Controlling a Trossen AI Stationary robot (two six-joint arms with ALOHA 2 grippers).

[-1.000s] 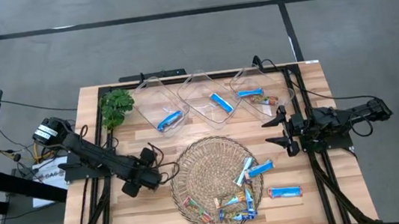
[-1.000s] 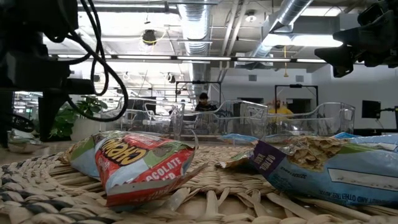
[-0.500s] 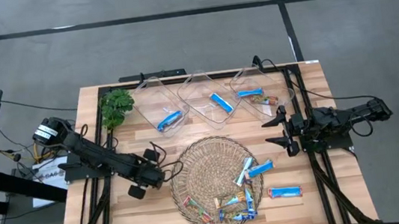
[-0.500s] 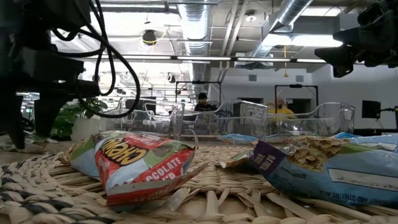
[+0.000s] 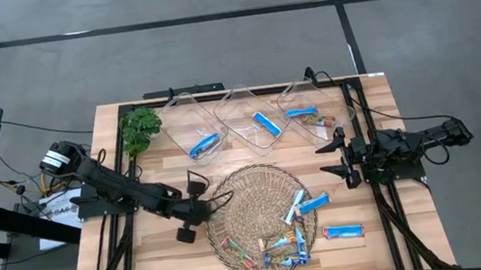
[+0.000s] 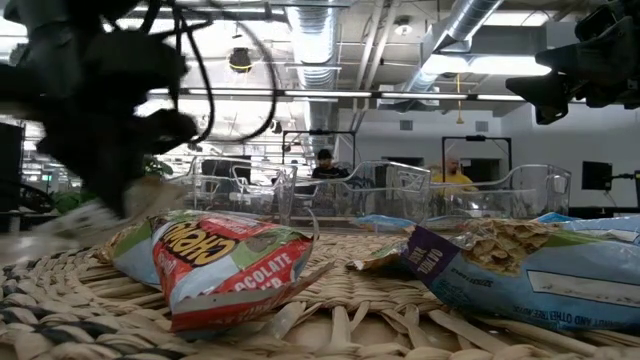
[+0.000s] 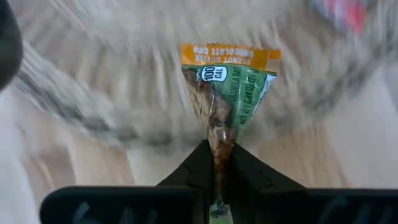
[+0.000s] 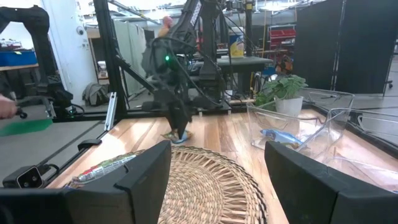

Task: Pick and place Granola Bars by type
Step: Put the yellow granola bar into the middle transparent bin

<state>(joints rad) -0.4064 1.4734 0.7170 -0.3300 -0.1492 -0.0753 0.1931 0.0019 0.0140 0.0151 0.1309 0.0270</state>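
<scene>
Several granola bars (image 5: 281,239), bright blue, pale blue and brownish, lie on the round wicker tray (image 5: 240,199). One blue bar (image 5: 342,231) lies on the wood to the tray's right. My left gripper (image 5: 199,214) slants down at the tray's left rim, shut on a green-and-brown bar (image 7: 227,93) with an orange end. That gripper (image 8: 179,127) also shows in the right wrist view, with the bar (image 8: 176,137) under it. My right gripper (image 5: 334,159) waits open at the table's right side. My left gripper pinches the green-and-brown bar by one narrow end (image 7: 219,146) between its two fingers, and the wrapper bunches there. The fingers slant down from the table's left and lie along the bar. The bar's orange end (image 7: 227,56) points away over the tray's rim; whether it rests there I cannot tell.
Three clear bins (image 5: 194,129) (image 5: 252,120) (image 5: 312,113) stand in a row at the far side, each with a bar or two inside. A small green plant (image 5: 140,128) stands at the far left. Bare wood lies left of the tray.
My left gripper has gone toward the table's right, from the bare wood to the tray's left rim, and has tipped and rolled as it went. It shows blurred in the low view.
</scene>
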